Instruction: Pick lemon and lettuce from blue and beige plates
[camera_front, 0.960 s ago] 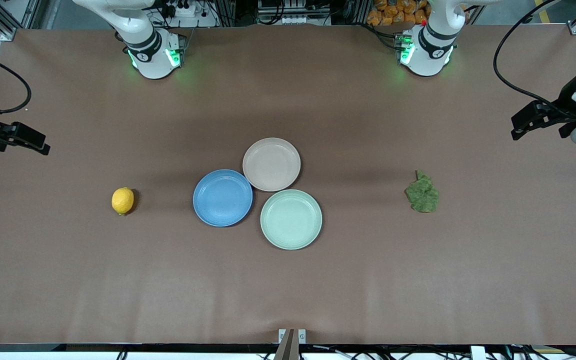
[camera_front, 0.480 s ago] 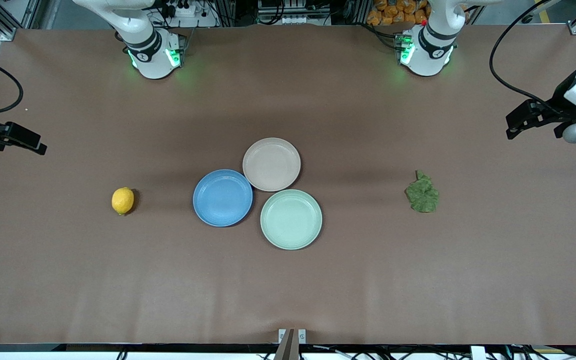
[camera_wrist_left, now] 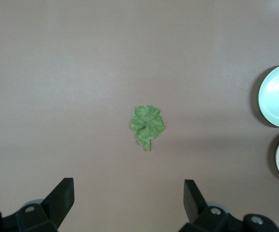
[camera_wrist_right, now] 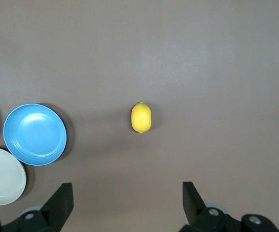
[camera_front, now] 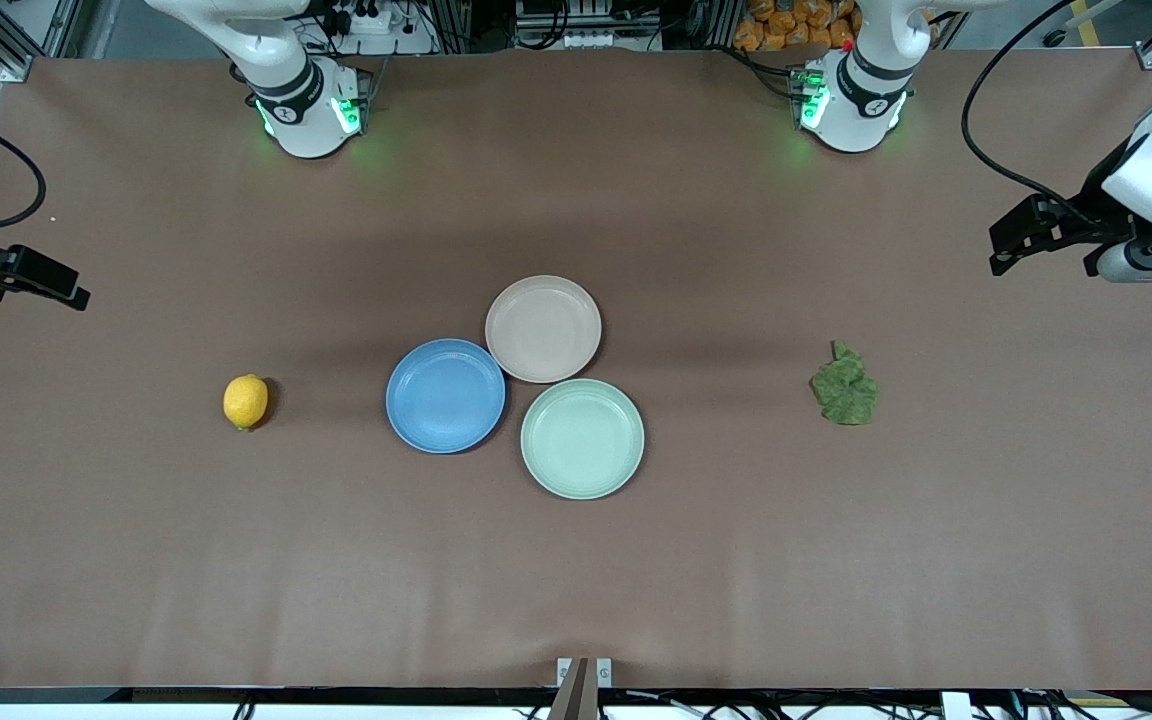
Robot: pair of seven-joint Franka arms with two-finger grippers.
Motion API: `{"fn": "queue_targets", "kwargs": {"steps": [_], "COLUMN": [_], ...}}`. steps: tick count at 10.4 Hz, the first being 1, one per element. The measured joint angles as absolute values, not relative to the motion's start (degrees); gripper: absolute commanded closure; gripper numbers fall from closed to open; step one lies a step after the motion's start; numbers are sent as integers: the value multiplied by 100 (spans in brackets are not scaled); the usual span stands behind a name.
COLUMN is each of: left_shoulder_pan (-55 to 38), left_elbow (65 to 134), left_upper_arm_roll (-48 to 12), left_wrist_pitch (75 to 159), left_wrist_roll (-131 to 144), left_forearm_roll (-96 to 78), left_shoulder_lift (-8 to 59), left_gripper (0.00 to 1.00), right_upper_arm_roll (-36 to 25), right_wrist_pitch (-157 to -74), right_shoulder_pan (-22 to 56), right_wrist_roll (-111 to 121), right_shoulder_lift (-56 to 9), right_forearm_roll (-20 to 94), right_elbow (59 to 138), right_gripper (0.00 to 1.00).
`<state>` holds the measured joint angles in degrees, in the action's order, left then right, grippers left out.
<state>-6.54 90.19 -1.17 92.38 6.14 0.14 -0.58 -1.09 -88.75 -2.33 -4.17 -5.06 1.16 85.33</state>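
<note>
I see the right gripper (camera_front: 56, 287) hanging over the bare table (camera_front: 576, 580) at the right arm's end, its two black fingers (camera_wrist_right: 60, 203) spread wide with nothing between them. The table is covered in one matte brown sheet, smooth apart from faint creases along the edge nearest the front camera.

I count one lemon (camera_front: 245, 401). It is a small oval fruit with smooth yellow skin and a slight nub at one tip, lying directly on the brown sheet, well apart from the plates and toward the right arm's end. It sits on no plate.

I count three round shallow plates with raised rims, all of them plain and glossy like plastic. The blue plate (camera_front: 445, 395) touches the beige plate (camera_front: 543, 328), which lies farther from the front camera. The pale mint-green plate (camera_front: 582, 438) lies nearest that camera and touches the other two or stands just beside them. All three are bare inside.

I count one lettuce (camera_front: 844, 388) piece, a flat, wrinkled, dark green leaf with an irregular outline and a short stub at one end. It lies on the sheet toward the left arm's end, well apart from the plates.

The left gripper (camera_front: 1021, 240) hangs over the table at the left arm's end, fingers (camera_wrist_left: 193, 195) spread apart and holding nothing.
</note>
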Motion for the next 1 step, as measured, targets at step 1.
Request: {"fn": "queue_targets", "kwargs": {"steps": [1], "left_shoulder_pan": [-654], "left_elbow": [9019], "left_upper_arm_roll": [-116], "left_wrist_pitch": [9238], "left_wrist_roll": [614], "left_forearm_roll": [6], "left_shoulder_lift": [-58], "left_gripper": [0], "right_upper_arm_roll": [-109], "right_wrist_pitch": [-8876], "right_shoulder_pan": [-233], "right_wrist_roll": [-417], "right_shoulder_lift": [-506], "right_forearm_roll": [100], "right_elbow": [8534], "right_gripper": [0]}}
